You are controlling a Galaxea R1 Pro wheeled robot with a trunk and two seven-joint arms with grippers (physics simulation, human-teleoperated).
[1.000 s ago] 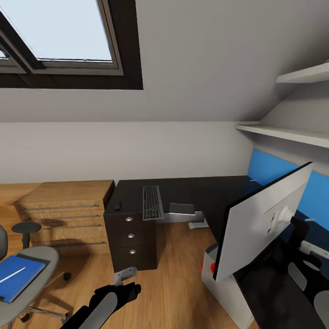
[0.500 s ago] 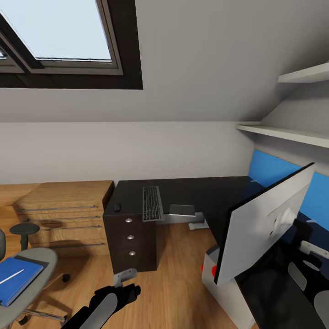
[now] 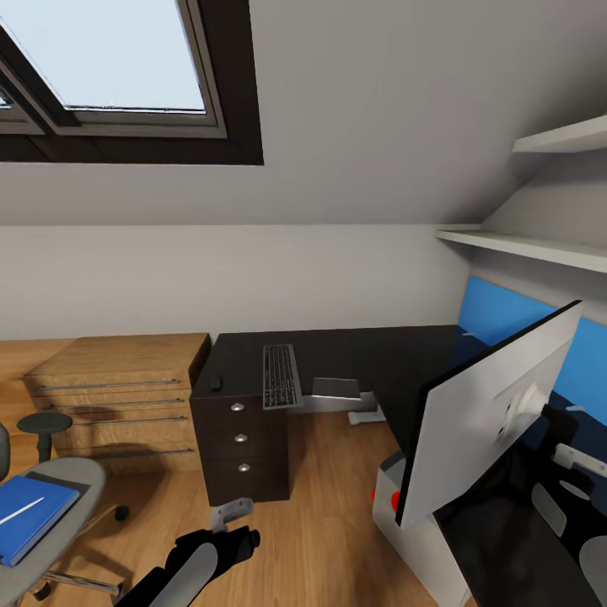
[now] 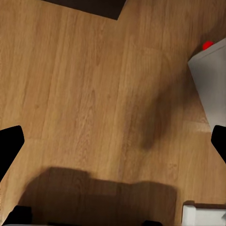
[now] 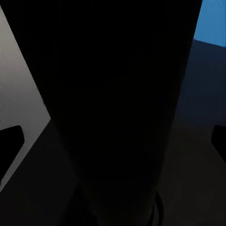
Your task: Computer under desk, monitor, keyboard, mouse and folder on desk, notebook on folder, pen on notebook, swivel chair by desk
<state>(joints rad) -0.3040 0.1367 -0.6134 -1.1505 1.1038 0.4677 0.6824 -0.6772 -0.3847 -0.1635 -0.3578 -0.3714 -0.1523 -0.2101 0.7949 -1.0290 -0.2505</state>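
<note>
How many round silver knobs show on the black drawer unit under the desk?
3, in a vertical column on the drawer unit front: top, middle, bottom. None seems hidden.

A black counter [image 3: 354,350] is seen above a wood-grained floor [image 3: 329,514]; beside it, a grey swivel chair [image 3: 51,506] bears a blue folder [image 3: 29,514].

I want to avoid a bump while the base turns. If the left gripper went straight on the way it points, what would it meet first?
Most likely the bare wooden floor: the left gripper points down at the planks, with nothing between its open fingers. How far off the floor is can't be judged.
</note>
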